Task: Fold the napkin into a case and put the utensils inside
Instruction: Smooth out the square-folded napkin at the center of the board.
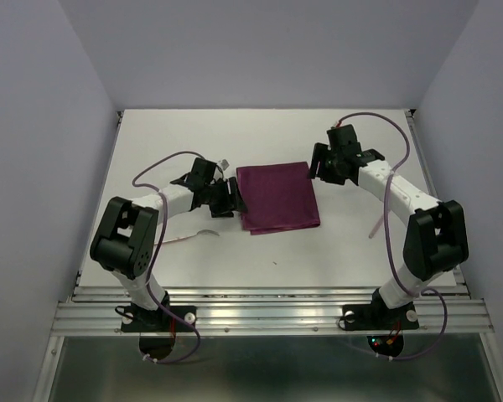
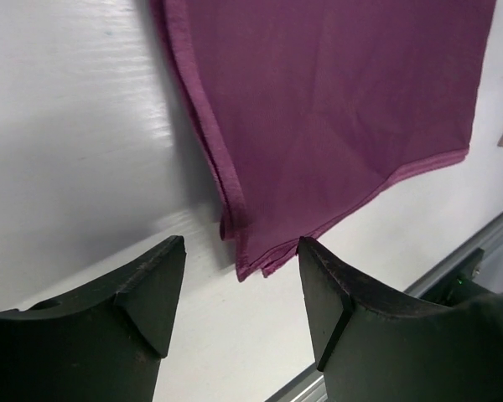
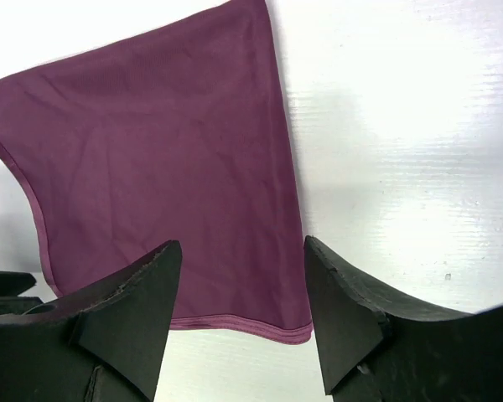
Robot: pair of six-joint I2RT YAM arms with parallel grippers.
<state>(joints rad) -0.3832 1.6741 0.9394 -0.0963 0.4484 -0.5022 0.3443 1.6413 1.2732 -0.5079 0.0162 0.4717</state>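
Folded napkin (image 1: pixel 277 198) flat on a white table (image 1: pixel 352 251), a gripper at each side.
Pale grey walls enclose the smooth tabletop, which shows on every side of the cloth. The soft, hemmed burgundy rectangle lies between the left gripper (image 2: pixel 239 251), just beside its left edge, and the right gripper (image 3: pixel 243 251), at its far right corner; both jaws are spread wide and hold nothing.

Open desk (image 1: pixel 193 142) on the far side of the napkin (image 1: pixel 277 198) and on its near side. Blocked along the napkin's left edge by the left hand (image 1: pixel 232 199), fingers spread; blocked at the napkin's far right corner by the right hand (image 1: pixel 316 170), likewise spread. Right of the napkin, one utensil (image 1: pixel 375 224) lying well apart.
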